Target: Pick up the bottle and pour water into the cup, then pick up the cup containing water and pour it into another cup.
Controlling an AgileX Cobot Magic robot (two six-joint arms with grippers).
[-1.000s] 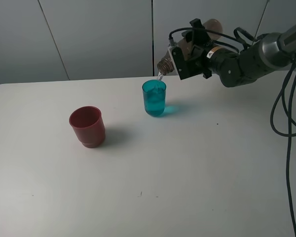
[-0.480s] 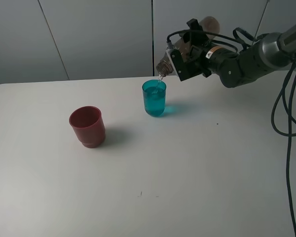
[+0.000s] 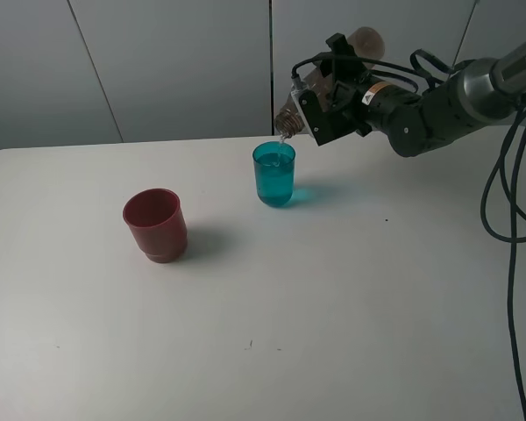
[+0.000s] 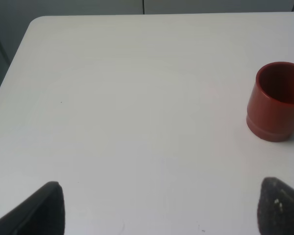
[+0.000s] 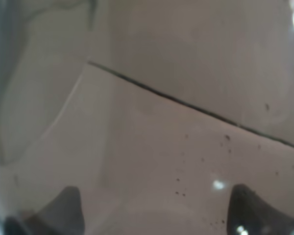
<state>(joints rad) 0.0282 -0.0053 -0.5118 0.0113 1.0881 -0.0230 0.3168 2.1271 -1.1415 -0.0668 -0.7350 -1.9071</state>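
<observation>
My right gripper [image 3: 329, 95] is shut on the smoky grey-brown bottle [image 3: 361, 40] and holds it tipped, neck down, over the teal cup [image 3: 274, 174]. The neck [image 3: 289, 117] is just above the cup's rim and a thin stream of water falls in. The cup stands upright at the back middle of the table and holds water. The bottle's translucent wall [image 5: 152, 117] fills the right wrist view between the fingertips [image 5: 63, 205]. The dark-red cup [image 3: 156, 224] stands upright to the left and shows empty in the left wrist view [image 4: 277, 100]. My left gripper [image 4: 161, 208] is open, well apart from it.
The white table [image 3: 333, 307] carries only the two cups. Grey wall panels stand behind it. Black cables [image 3: 508, 219] hang along the right side. The table's far left corner [image 4: 34, 24] shows in the left wrist view.
The right gripper has moved slightly and tipped the bottle a little further, its base rising and shifting left. The cups have not moved.
</observation>
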